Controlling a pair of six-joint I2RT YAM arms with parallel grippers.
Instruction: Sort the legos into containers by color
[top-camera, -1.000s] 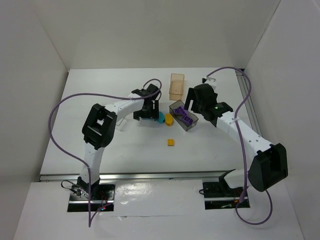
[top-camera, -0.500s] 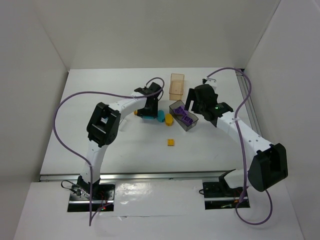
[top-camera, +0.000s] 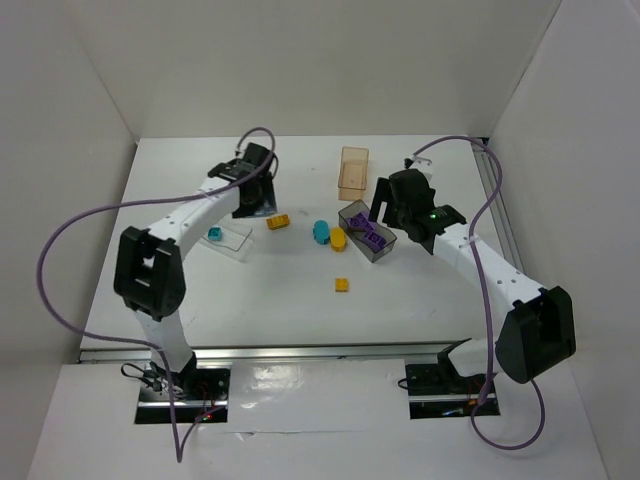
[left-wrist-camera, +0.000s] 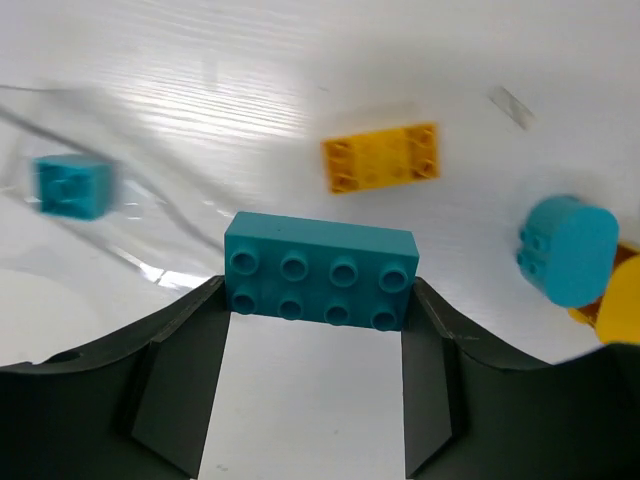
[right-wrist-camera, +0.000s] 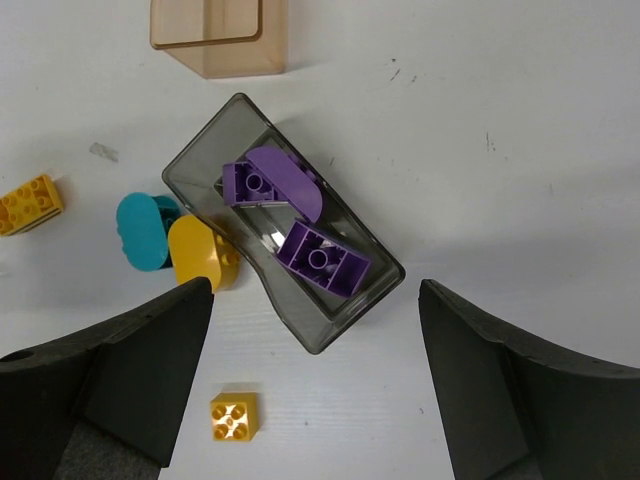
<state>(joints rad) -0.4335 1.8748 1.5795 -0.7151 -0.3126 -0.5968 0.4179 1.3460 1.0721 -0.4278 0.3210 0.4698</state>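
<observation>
My left gripper (left-wrist-camera: 318, 300) is shut on a teal studded lego (left-wrist-camera: 320, 272), gripped by its short ends. In the top view this gripper (top-camera: 252, 190) hangs at the back left, just behind the clear container (top-camera: 240, 246), which holds a small teal lego (top-camera: 214, 234). My right gripper (right-wrist-camera: 315, 290) stands open and empty above the dark grey container (right-wrist-camera: 200, 150), which holds three purple legos (right-wrist-camera: 323, 258). A teal oval (top-camera: 321, 232) and a yellow oval (top-camera: 338, 239) lie side by side against that container's left wall. A yellow brick (top-camera: 278, 221) and a small yellow square (top-camera: 342, 285) lie loose.
The empty orange-tan container (top-camera: 353, 172) stands at the back, behind the grey one. White walls close the table on the left, back and right. A purple cable loops over each arm.
The left gripper shut on the teal brick beside the teal oval, lifted it and carried it to the back left, near the clear container. The right arm has stayed still.
</observation>
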